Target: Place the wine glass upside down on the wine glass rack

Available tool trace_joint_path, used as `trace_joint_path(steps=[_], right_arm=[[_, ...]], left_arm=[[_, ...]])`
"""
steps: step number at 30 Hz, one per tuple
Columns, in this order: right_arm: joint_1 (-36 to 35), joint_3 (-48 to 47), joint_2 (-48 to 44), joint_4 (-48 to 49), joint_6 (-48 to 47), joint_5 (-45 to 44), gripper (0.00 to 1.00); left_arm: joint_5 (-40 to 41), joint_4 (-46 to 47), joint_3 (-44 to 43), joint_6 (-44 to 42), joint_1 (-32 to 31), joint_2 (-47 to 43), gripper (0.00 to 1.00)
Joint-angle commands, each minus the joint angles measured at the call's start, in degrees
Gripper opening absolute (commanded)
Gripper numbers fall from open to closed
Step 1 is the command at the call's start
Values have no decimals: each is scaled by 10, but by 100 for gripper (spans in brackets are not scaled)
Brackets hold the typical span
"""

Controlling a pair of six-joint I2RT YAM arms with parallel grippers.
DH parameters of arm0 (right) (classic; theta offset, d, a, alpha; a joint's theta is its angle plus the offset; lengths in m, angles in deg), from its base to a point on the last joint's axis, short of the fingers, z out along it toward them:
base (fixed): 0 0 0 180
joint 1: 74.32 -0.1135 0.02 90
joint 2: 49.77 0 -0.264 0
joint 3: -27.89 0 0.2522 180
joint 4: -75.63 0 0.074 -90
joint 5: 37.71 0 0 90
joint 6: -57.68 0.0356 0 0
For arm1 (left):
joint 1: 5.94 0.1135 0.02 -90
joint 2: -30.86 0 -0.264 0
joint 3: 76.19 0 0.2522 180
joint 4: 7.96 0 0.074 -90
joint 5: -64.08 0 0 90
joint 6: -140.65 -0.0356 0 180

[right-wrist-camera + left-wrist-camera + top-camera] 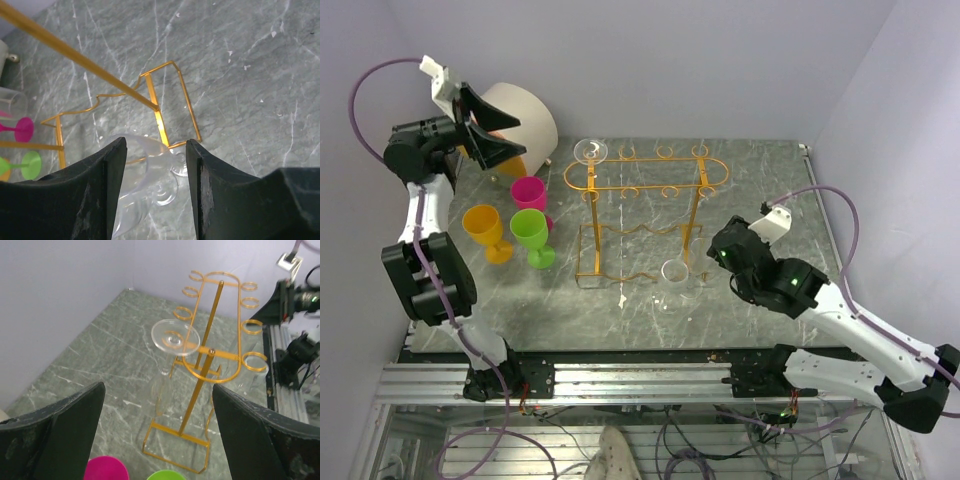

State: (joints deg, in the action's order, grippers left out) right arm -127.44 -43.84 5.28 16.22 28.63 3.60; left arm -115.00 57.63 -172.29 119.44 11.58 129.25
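The wine glass (674,270) sits beside the rack (645,175) base, just beyond the half-closed jaws of your right gripper (156,150); contact cannot be confirmed. Your left gripper (159,390) stands wide, empty. Expect the glass to be light, slick and brittle; take the bowl gently.

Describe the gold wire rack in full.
The wine glass rack is thin gold-orange wire, metal by its look: an oval top frame ringed with loop hooks, two slim upright posts and a rectangular base with two wavy sides. It stands upright in the middle of the grey marbled table. One clear wine glass hangs upside down from a far-left loop. A second clear glass sits by the base's near-right corner; contact cannot be told.
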Motion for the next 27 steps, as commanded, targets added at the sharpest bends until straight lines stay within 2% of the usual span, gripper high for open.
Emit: trace_joint_path(steps=[1, 5, 9, 10, 12, 13, 16, 18, 20, 23, 24, 27], right_arm=[[48, 33, 1, 87, -46, 73, 50], [56, 35, 14, 98, -54, 93, 50], [58, 43, 12, 104, -57, 104, 50], [59, 47, 9, 104, -55, 105, 50], [61, 55, 5, 103, -52, 108, 50], [64, 58, 3, 103, -51, 111, 50], [70, 67, 1, 104, -50, 119, 48], [72, 72, -2, 105, -46, 122, 46], [73, 75, -5, 106, -45, 122, 40], [76, 75, -4, 108, -50, 121, 31], [77, 75, -3, 109, -51, 122, 28], [79, 76, 3, 115, -54, 128, 23]], left_arm=[[-19, 193, -112, 297, 8, 47, 99], [-20, 194, -246, 441, 17, 90, 99], [-19, 186, -315, 485, 18, 81, 99], [-19, 156, -319, 470, 18, 73, 99], [-18, 36, -310, 390, 18, 51, 99], [-10, 11, -299, 366, 18, 36, 99], [46, 46, -251, 385, 24, -18, 99], [74, 18, -212, 362, 24, -52, 99], [86, -73, -191, 319, 24, -80, 99], [83, -269, -178, 259, 25, -99, 100], [80, -246, -171, 286, 25, -99, 97], [80, 8, -128, 482, 23, -93, 87]])
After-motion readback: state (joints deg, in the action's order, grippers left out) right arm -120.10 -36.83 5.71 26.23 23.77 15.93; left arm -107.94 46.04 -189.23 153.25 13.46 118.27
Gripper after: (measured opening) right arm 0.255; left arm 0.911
